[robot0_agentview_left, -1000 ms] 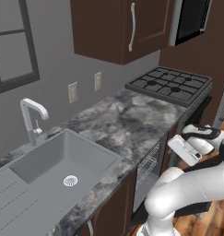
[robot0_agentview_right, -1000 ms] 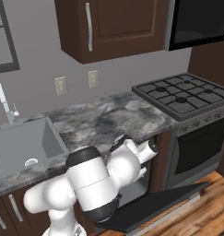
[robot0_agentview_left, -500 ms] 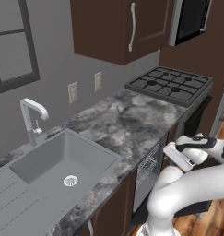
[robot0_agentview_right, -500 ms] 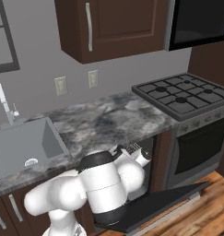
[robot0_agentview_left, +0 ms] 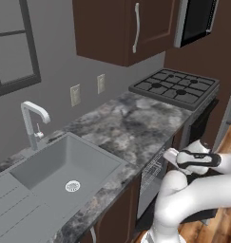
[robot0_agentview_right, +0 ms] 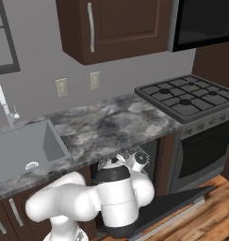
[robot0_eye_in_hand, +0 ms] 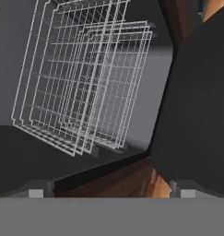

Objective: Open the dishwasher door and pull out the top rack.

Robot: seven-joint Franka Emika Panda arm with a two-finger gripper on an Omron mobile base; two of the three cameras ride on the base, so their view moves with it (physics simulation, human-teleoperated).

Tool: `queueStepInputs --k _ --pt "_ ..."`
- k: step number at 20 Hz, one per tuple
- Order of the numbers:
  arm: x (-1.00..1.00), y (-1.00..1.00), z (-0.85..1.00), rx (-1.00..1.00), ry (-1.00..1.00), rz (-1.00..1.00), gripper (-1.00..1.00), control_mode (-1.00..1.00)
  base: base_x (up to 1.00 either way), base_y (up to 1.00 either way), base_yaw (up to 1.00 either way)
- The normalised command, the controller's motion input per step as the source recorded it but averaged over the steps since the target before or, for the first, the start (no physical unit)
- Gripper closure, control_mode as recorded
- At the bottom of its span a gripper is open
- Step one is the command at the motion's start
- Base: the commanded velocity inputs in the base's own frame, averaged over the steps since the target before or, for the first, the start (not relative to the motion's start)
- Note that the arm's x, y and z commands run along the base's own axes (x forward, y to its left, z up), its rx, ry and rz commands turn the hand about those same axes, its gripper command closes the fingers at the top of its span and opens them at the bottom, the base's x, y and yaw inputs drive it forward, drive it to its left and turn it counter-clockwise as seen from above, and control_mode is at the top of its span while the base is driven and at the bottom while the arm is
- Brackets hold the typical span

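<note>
The dishwasher door (robot0_agentview_right: 175, 207) hangs open and lies nearly flat above the wooden floor, its silver bar handle along the outer edge. In the rolled hand view the door (robot0_eye_in_hand: 196, 106) is the dark panel on the right. Light-grey wire racks sit inside the tub; the top rack (robot0_eye_in_hand: 44, 73) is the grid farthest from the door, pushed in. The racks also show under the counter (robot0_agentview_left: 152, 174) (robot0_agentview_right: 145, 154). My gripper (robot0_eye_in_hand: 111, 193) is open with nothing between its fingertips (robot0_eye_in_hand: 36, 192) and stands a short way outside the tub, facing the racks. The hand (robot0_agentview_left: 193, 161) hovers in front of the opening.
Granite counter (robot0_agentview_left: 126, 128) runs above the dishwasher, with a sink (robot0_agentview_left: 64, 166) and faucet (robot0_agentview_left: 31, 121) to the left. A gas stove (robot0_agentview_right: 191, 96) with a black oven door (robot0_agentview_right: 205, 150) stands to the right. Brown cabinets hang overhead.
The hand has dropped lower and moved a little closer to the dishwasher opening. The jaws stay open. The door and racks have not moved.
</note>
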Motion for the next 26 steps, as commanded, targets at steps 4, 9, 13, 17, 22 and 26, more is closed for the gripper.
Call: queueStepInputs --k 4,9,13,17,22,26 --pt "0.3 0.12 -0.11 -0.17 -0.17 0.0 -1.0 -1.0 0.0 0.0 0.0" --pt "0.04 0.01 -0.09 0.01 -0.04 -0.01 -1.0 -1.0 0.0 0.0 0.0" --pt "0.06 0.01 -0.05 0.02 0.0 -0.06 -1.0 -1.0 0.0 0.0 0.0" --pt "0.1 0.0 -0.02 0.0 -0.03 0.0 -1.0 -1.0 0.0 0.0 0.0" --pt "0.25 0.0 -0.02 0.0 0.0 0.0 -1.0 -1.0 0.0 0.0 0.0" --pt "0.31 -0.02 -0.24 0.04 0.04 0.0 -1.0 -1.0 0.0 0.0 0.0"
